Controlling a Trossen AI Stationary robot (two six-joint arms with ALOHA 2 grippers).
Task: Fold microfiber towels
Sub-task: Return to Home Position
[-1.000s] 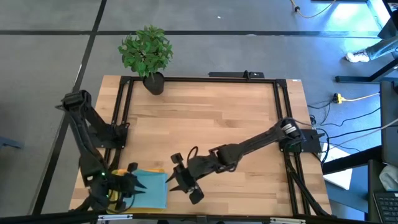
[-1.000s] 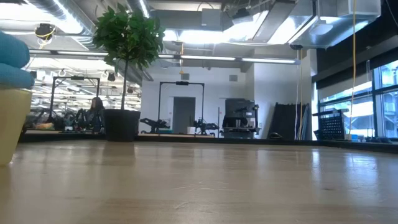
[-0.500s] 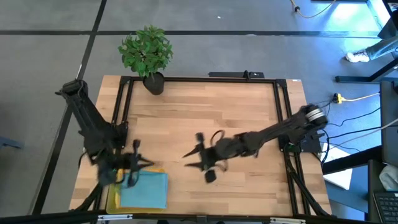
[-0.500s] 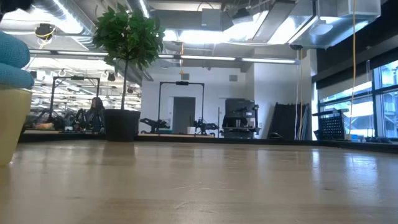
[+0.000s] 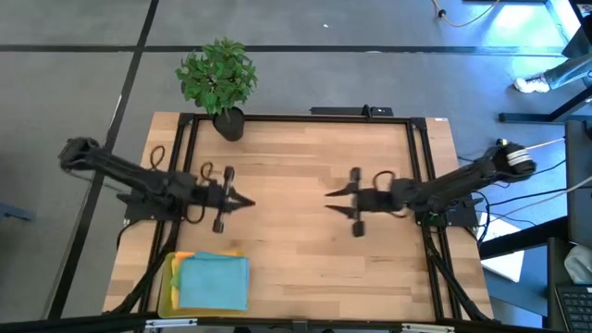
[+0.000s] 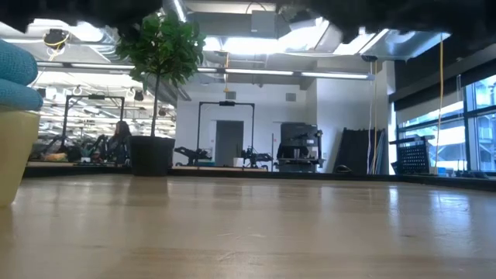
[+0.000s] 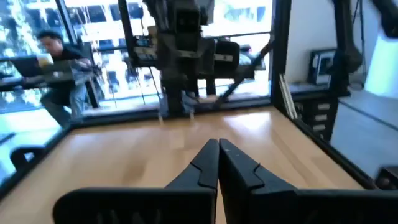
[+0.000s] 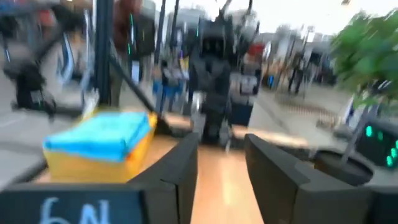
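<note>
Folded teal-blue microfiber towel (image 5: 215,282): lies uppermost in the yellow rectangular plastic tray (image 5: 166,289), at a corner of the wooden table (image 5: 314,264) on the left arm's side.
Left hand (image 5: 248,203): fingers pressed together, empty, well apart from the towel.
Right hand (image 5: 330,200): fingers parted, empty, farther off.

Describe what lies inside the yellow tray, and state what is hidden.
A folded teal-blue towel lies on top, filling most of the yellow tray and rising above its rim. Anything stacked beneath it is mostly covered and cannot be fully told.
</note>
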